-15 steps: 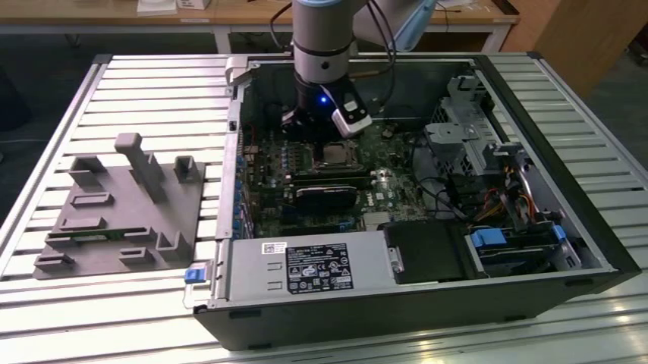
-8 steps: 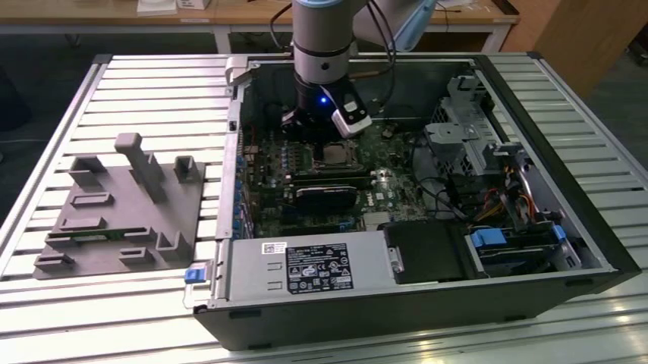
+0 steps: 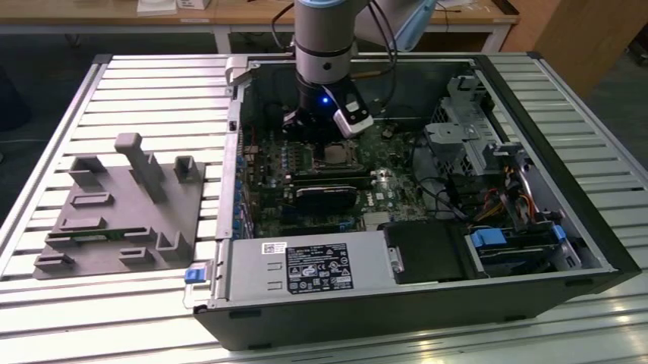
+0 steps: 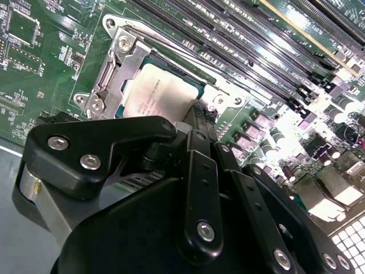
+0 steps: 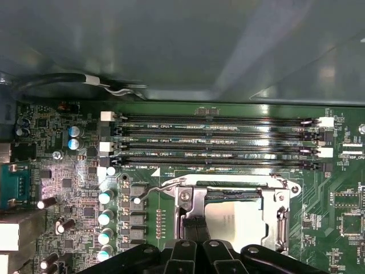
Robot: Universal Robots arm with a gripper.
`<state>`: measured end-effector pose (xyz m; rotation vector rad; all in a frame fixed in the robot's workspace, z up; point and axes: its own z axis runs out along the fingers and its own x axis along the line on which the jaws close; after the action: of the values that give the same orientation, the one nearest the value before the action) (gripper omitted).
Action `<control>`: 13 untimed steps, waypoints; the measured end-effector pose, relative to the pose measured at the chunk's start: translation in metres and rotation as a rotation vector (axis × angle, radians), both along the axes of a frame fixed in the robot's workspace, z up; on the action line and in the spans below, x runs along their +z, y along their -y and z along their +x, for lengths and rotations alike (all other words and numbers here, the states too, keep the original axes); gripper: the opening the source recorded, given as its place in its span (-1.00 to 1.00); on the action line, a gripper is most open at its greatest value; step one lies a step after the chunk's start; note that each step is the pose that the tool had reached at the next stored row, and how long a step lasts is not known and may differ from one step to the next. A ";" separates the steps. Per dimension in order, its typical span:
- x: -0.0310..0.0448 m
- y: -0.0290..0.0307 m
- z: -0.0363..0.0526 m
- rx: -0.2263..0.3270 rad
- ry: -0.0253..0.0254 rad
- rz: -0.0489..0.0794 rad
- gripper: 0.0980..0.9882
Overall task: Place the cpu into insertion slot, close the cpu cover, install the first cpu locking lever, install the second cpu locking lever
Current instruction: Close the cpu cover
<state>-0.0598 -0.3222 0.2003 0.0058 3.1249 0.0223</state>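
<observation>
The cpu (image 5: 235, 220) lies flat in the insertion slot (image 5: 228, 195), its silvery-beige face (image 4: 155, 94) showing through the cut-out. The cpu cover (image 5: 193, 201) lies down over it as a silver frame (image 4: 117, 67). A thin wire locking lever (image 5: 153, 190) runs along the socket's edge nearest the memory slots, and its bent end sticks out to one side. My gripper (image 5: 194, 229) is shut, with its two black fingertips (image 4: 197, 117) together at the cover's edge and nothing seen between them. In the exterior view the arm hangs straight down over the socket (image 3: 332, 157) inside the open computer case (image 3: 567, 250).
Long black memory slots (image 5: 217, 140) run beside the socket. Capacitors (image 5: 105, 217) stand close to it on the motherboard. Drive cages and cables (image 3: 486, 152) fill the case at the exterior view's right. A grey fixture block (image 3: 121, 205) sits outside the case on the slatted table.
</observation>
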 end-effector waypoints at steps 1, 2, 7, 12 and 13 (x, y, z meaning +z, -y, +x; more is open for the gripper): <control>0.0000 0.0000 0.0004 0.000 0.0000 0.000 -0.98; 0.0000 0.0000 0.0007 0.000 0.0000 0.000 -0.98; 0.0000 0.0000 0.0014 0.000 0.0000 0.000 -0.98; 0.0018 0.0000 0.0015 0.000 0.0000 0.000 -0.98; 0.0030 0.0000 0.0015 0.000 0.0000 0.000 -0.98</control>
<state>-0.0582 -0.3221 0.2033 0.0058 3.1249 0.0222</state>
